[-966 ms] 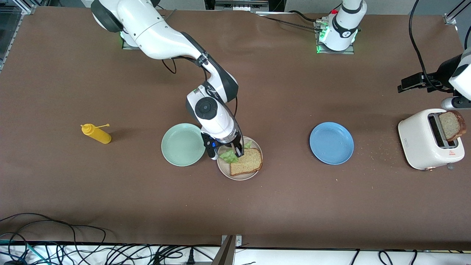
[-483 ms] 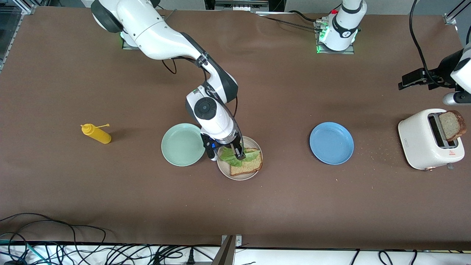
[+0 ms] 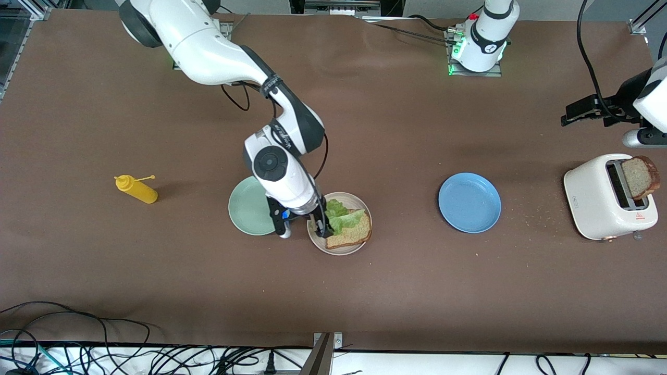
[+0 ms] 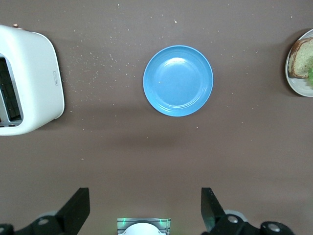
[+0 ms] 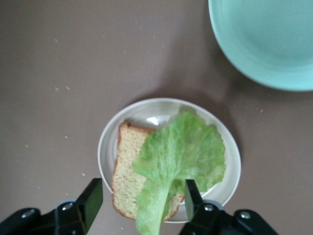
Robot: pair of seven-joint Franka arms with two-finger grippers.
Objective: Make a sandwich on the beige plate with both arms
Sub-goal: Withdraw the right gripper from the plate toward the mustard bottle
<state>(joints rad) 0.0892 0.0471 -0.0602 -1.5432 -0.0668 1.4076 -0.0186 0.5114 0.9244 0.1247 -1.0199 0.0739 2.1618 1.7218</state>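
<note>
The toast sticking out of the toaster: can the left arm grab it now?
Probably yes. The toast stands up out of the toaster with nothing on top, and the left gripper, jaws open, hangs over the table close by.

Both arms wear glossy white shells broken by black joint sections. The right arm [image 3: 219, 52] has a round black cap with a grey centre on its wrist housing, small white lettering on the black band above the right claw [image 3: 299, 226], a thin black cable looping alongside, and a blue spot just above the black fingers [image 5: 90, 200]. The left arm [image 3: 646, 104] shows a white shell, a black bracket and a thick black cable; the left claw [image 4: 144, 213] has black wedge fingers with silver screws. Green lights glow at the white bases.
</note>
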